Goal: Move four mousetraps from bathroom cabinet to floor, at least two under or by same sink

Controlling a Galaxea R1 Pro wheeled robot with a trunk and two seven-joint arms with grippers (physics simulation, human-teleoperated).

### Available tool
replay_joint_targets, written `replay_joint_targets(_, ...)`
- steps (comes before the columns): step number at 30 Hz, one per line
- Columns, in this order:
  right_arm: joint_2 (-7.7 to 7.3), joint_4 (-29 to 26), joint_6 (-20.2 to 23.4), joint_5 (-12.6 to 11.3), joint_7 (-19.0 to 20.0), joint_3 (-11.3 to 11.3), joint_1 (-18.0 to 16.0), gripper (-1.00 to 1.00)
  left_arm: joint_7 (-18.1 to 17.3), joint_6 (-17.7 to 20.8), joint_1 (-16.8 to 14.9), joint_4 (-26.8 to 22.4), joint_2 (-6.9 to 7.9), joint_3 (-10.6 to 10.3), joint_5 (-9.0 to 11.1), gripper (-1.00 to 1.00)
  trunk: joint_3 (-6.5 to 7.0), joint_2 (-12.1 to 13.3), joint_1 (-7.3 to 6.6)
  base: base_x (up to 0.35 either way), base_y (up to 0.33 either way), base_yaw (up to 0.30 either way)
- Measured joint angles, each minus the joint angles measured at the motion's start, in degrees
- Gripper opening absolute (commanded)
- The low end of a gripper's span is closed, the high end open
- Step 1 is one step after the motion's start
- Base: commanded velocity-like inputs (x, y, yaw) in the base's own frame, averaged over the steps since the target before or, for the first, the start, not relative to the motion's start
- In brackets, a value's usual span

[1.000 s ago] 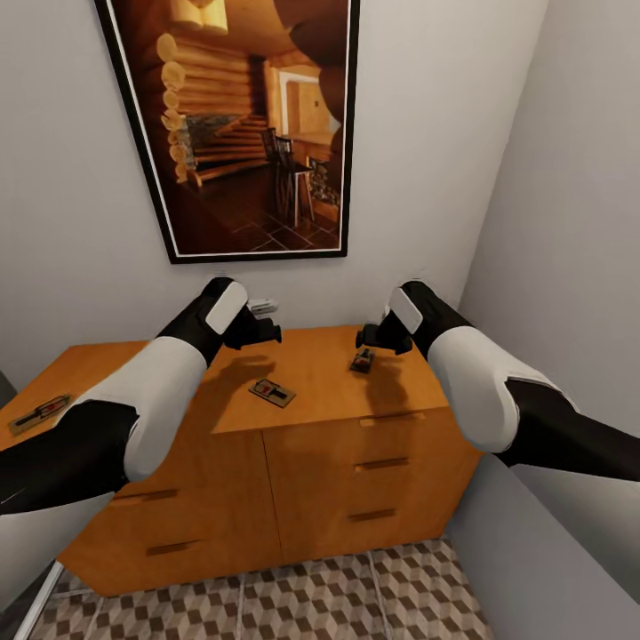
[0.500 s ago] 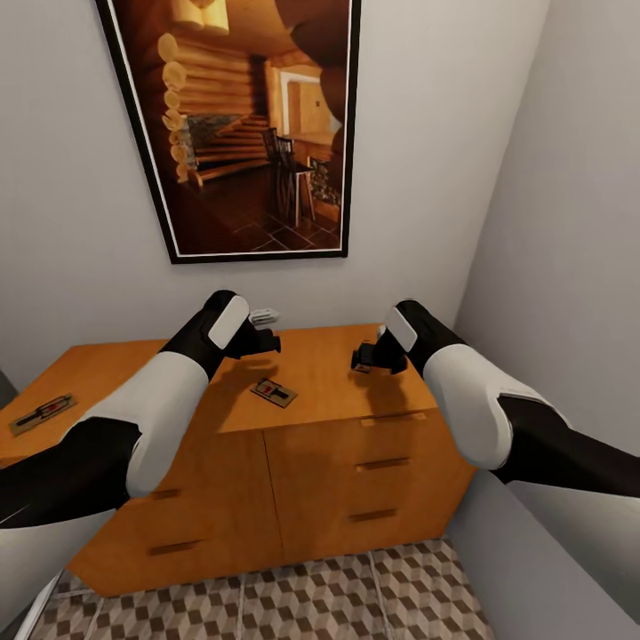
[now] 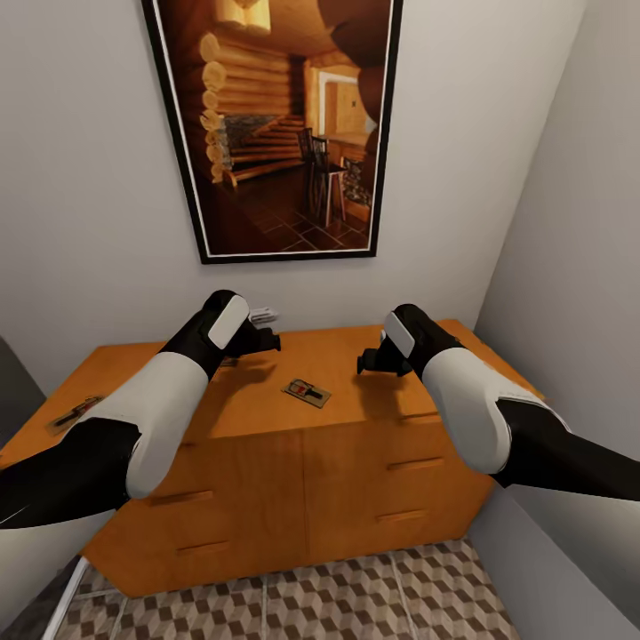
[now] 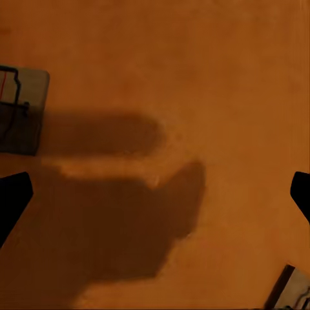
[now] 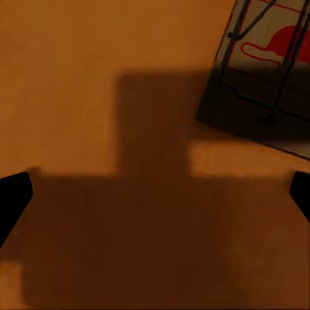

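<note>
Orange-brown wood of the cabinet (image 3: 267, 409) lies under both my grippers. My left gripper (image 3: 258, 339) and right gripper (image 3: 369, 360) hover spread wide, holding nothing. One mousetrap (image 3: 307, 392) lies flat between them; another (image 3: 75, 412) sits far left, hard to make out. A trap (image 5: 265, 71) is cut off in my right wrist view. Cube-patterned floor (image 3: 293, 609) lies below, a framed picture (image 3: 276, 124) on the grey wall.

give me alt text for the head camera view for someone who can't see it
Two black-and-white robot arms reach over the orange-brown cabinet, the left hand and right hand above its top. One mousetrap lies between them, another at the cabinet's left end; a framed log-cabin picture hangs above.
</note>
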Motion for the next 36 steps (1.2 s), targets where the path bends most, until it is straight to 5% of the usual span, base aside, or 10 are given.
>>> replay_joint_targets(22, -0.37, -3.1, -0.8, -4.8, -1.9, -0.4, 0.0, 1.00, 0.0, 0.0, 0.0, -0.2, -0.10, -0.1, 0.0, 1.00, 0.00, 0.0, 0.00, 0.000, 0.052, 0.000)
replay_joint_targets(29, -0.21, -5.8, -2.1, -4.9, -10.4, -0.4, 0.0, 1.00, 0.0, 0.0, 0.0, -0.1, -0.15, -0.1, 0.0, 1.00, 0.00, 0.0, 0.00, 0.000, 0.000, 0.000)
replay_joint_targets(36, -0.24, -6.7, -3.0, -5.1, -13.5, -0.5, 0.0, 1.00, 0.0, 0.0, 0.0, 0.0, -0.15, -0.1, 0.0, 1.00, 0.00, 0.0, 0.00, 0.004, 0.000, 0.000)
